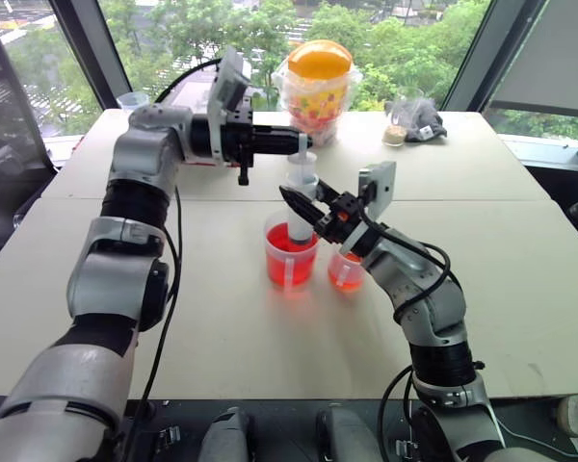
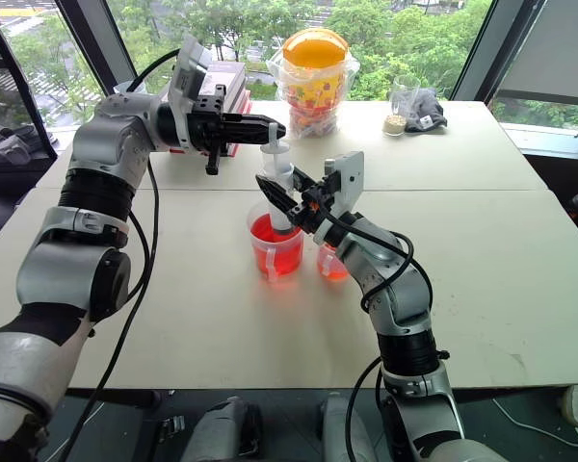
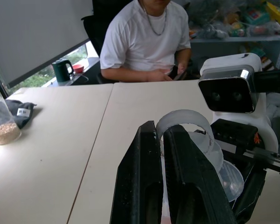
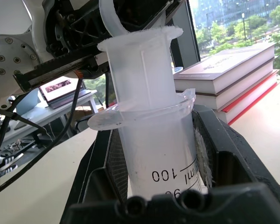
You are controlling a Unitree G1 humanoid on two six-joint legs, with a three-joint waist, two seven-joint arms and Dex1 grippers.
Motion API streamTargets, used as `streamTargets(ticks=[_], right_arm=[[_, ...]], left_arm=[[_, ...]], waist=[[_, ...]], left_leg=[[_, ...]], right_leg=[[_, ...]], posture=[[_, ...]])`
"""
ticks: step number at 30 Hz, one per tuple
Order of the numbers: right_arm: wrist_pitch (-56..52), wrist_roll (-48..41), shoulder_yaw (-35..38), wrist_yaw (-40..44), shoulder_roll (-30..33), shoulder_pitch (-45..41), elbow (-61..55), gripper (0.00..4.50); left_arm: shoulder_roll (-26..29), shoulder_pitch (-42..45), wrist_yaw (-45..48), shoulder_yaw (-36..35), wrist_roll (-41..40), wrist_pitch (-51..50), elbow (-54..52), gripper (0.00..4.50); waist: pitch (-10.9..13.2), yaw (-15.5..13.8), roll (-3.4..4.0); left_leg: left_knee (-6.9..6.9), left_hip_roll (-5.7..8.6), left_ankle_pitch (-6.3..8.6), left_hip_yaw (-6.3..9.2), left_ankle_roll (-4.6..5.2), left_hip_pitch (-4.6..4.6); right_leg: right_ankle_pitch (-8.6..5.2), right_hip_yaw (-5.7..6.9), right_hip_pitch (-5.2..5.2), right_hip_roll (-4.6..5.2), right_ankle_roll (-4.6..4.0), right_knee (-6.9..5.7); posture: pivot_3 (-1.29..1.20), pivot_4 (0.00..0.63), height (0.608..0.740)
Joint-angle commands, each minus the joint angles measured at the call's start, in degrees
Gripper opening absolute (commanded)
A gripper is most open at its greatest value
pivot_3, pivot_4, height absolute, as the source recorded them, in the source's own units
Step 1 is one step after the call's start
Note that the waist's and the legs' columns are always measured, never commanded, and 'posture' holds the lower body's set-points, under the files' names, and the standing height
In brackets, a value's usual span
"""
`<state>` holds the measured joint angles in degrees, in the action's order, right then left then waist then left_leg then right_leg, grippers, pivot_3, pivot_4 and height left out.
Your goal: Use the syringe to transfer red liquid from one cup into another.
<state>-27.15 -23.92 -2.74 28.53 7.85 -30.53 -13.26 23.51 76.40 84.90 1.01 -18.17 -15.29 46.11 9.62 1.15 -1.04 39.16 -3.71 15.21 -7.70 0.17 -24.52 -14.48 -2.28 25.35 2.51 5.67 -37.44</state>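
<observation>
Syringe (image 1: 302,197) is stood upright w/ its lower end down in the tall cup (image 1: 291,252), near mid counter (image 1: 520,260). Its barrel is clamped by the R gripper (image 1: 302,209), fingers closed on both sides, just above the cup rim; in the R wrist view the barrel w/ its printed scale is seen squeezed between the black fingers (image 4: 224,149). White plunger (image 2: 274,146) is stuck up out of the barrel; its looped top is pinched by the L gripper (image 2: 275,128), which is held level from the robot's L side, fingers closed on the loop (seen in the L wrist view too). Red liquid (image 1: 289,262) is held in the tall cup, roughly half full. Short cup (image 1: 347,271) is set just beside it on the robot's R, w/ a smaller amt of red in it. At the far edge, a bag w/ an orange-topped container (image 1: 318,82) and a jar (image 1: 397,123) are seen. Across the counter a person (image 3: 142,39) in a white tee is seated.
</observation>
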Motion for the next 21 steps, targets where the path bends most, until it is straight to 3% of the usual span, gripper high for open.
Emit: streamTargets(ticks=[1, 3, 6, 13, 21], right_arm=[[-0.35, -1.19, -2.68, 2.36, -0.02, 0.0, -1.81, 1.58], [-0.42, -1.31, -2.27, 2.13, 0.07, -0.63, -2.14, 1.58], [-0.64, -1.65, -1.02, 1.67, 0.47, -2.92, -2.74, 1.58], [-2.44, -3.52, 2.49, 0.29, 1.92, -8.74, -4.31, 1.58], [-5.93, -6.45, 5.15, -1.33, 3.39, -11.61, -5.94, 1.58]], left_arm=[[1.69, 3.93, -3.52, -3.88, -1.35, 1.28, -1.21, 0.04], [1.72, 3.33, -2.91, -3.44, -1.29, 0.67, -1.93, 0.04], [1.68, 2.01, -1.96, -2.49, -1.12, -0.87, -2.94, 0.99], [3.1, -2.47, -1.36, -1.12, 0.69, 0.15, -5.37, 4.48], [6.81, -5.66, -2.11, -1.14, 2.17, 0.64, -5.19, 4.48]], waist=[[0.0, -0.01, 0.0], [0.0, -0.01, 0.0], [0.0, 0.14, 0.0], [0.0, 0.02, 0.0], [0.01, 0.0, -0.11]], left_leg=[[0.0, 0.0, 0.0, 0.0, 0.0, 0.0], [0.0, 0.0, 0.0, 0.0, 0.0, 0.0], [0.0, 0.0, 0.0, 0.0, 0.0, 0.0], [0.0, -0.01, 0.0, 0.0, 0.0, 0.0], [0.01, -0.04, 0.0, 0.02, 0.0, -0.01]], right_leg=[[0.0, 0.0, 0.0, 0.0, 0.0, 0.0], [0.0, 0.0, 0.0, 0.0, 0.0, 0.0], [0.0, 0.0, 0.0, 0.0, 0.0, 0.0], [0.0, 0.0, 0.0, 0.0, 0.0, -0.01], [0.0, 0.06, 0.0, -0.01, 0.0, -0.03]], posture=[[0.0, 0.15, 0.74], [0.0, 0.15, 0.74], [0.0, 0.15, 0.74], [0.0, 0.15, 0.74], [0.0, 0.15, 0.74]])
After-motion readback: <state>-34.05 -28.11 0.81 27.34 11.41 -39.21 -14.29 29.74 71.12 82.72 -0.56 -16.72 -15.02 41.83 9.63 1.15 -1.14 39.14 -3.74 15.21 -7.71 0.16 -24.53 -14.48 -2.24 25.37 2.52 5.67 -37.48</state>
